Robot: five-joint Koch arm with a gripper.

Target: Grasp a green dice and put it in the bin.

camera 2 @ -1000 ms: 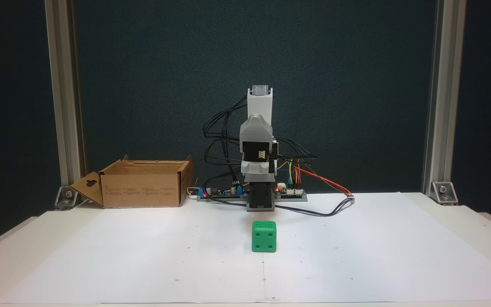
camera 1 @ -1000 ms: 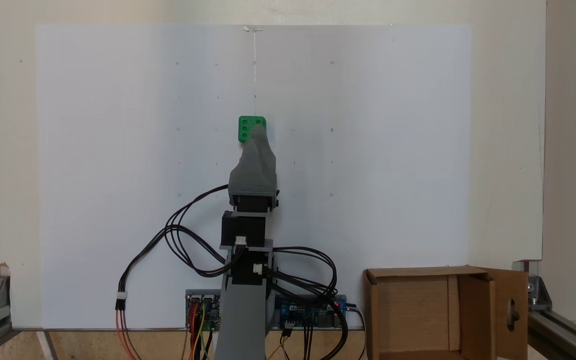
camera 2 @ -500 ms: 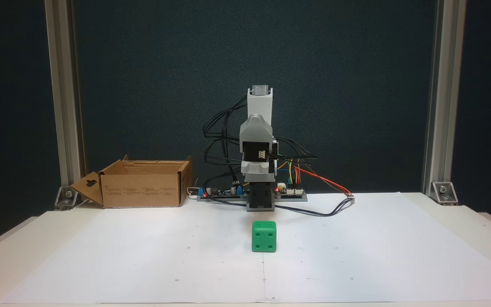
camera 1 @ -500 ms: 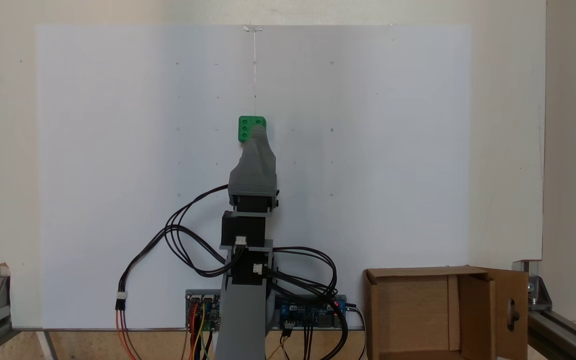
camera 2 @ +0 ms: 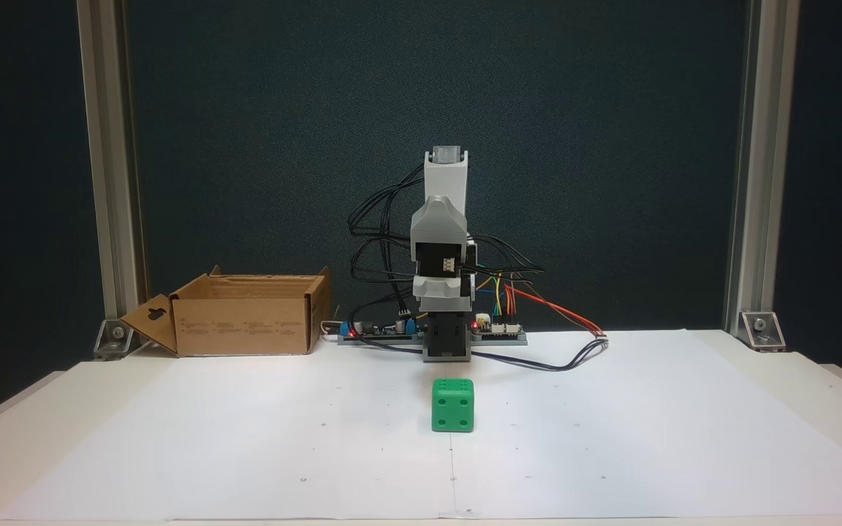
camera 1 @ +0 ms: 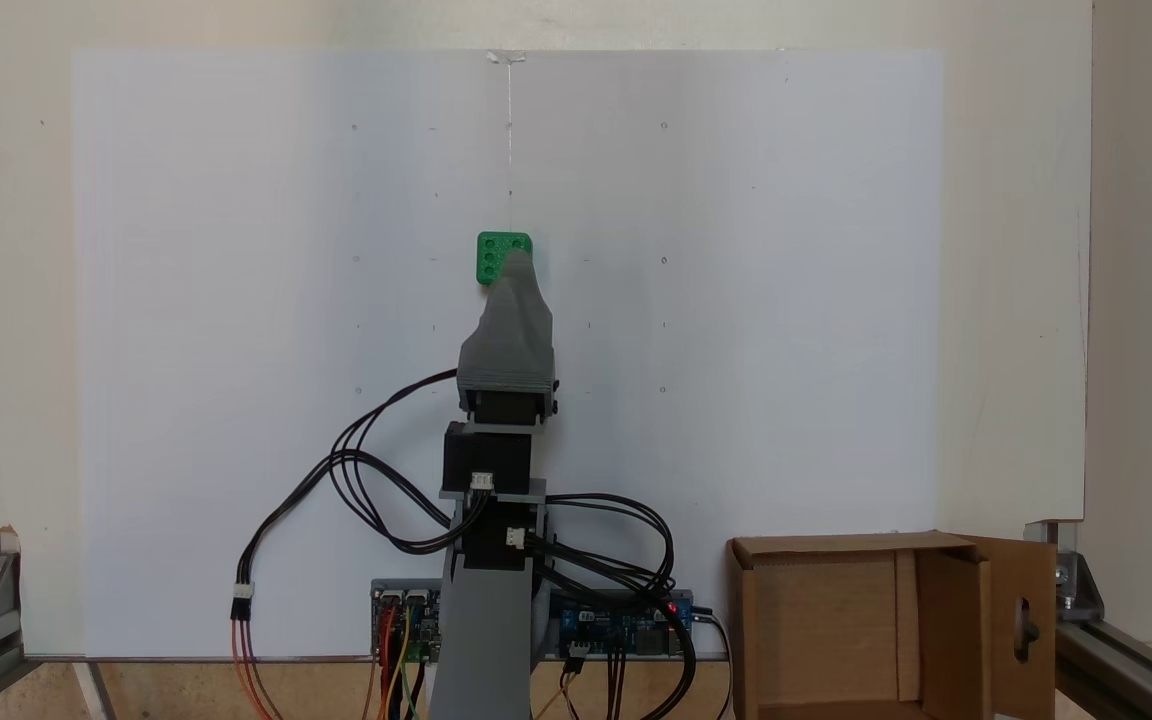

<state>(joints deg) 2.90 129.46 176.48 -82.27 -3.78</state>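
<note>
— From where do my two fixed views look?
— One hangs above, looking straight down; one faces the arm low across the table (camera 2: pixel 684 431). Both share the green dice (camera 1: pixel 492 257).

In a fixed view from the front, the green dice (camera 2: pixel 453 405) sits on the paper sheet (camera 2: pixel 245 453) in front of the arm (camera 2: pixel 444 256), apart from its base. The bin (camera 2: pixel 245 315) stands at the back left of the table in that view, left of the circuit boards (camera 2: pixel 498 330) at the arm's foot. In a fixed view from above, the gripper (camera 1: pixel 516 260) overlaps the dice (camera 1: pixel 492 257), and the bin (camera 1: pixel 836 620) lies at lower right, well apart from it.
</note>
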